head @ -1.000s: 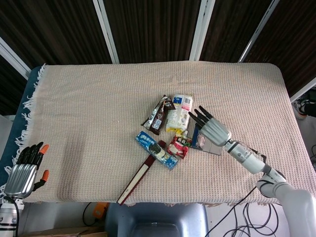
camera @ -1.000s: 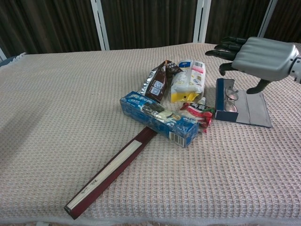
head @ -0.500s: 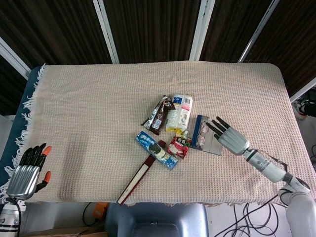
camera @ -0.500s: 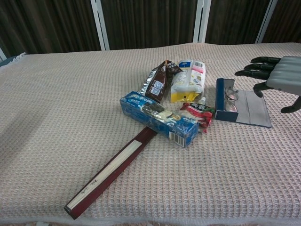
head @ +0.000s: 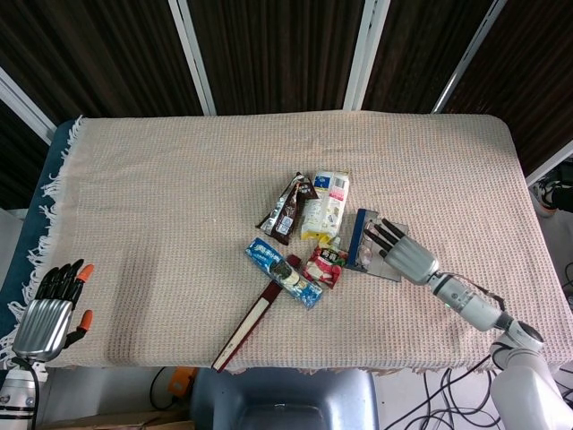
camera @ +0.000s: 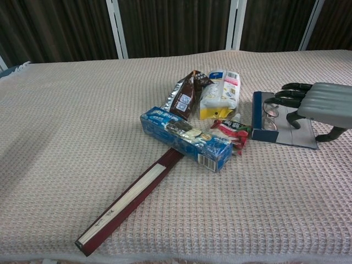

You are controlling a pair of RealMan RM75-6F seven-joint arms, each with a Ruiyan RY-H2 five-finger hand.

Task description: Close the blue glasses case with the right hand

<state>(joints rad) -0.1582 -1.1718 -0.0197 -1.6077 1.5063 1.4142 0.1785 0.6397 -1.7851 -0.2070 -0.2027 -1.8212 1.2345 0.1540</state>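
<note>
The blue glasses case (head: pixel 360 235) (camera: pixel 257 116) lies open on the tablecloth, its blue side wall upright on the left and its grey lid flat to the right, glasses (camera: pixel 269 114) inside. My right hand (head: pixel 400 251) (camera: pixel 319 104) hovers low over the lid with partly bent fingers pointing toward the case, holding nothing. Contact with the lid cannot be told. My left hand (head: pixel 49 313) hovers over the table's near left corner, fingers apart and empty.
Left of the case lies a cluster: a red snack packet (camera: pixel 232 132), a yellow-white pouch (camera: pixel 220 93), a brown wrapper (camera: pixel 184 98), a blue box (camera: pixel 186 138) and a long dark red flat box (camera: pixel 132 201).
My right hand drew back to the right off the case, then came down and forward again over the grey lid. The case and left hand have not moved.
</note>
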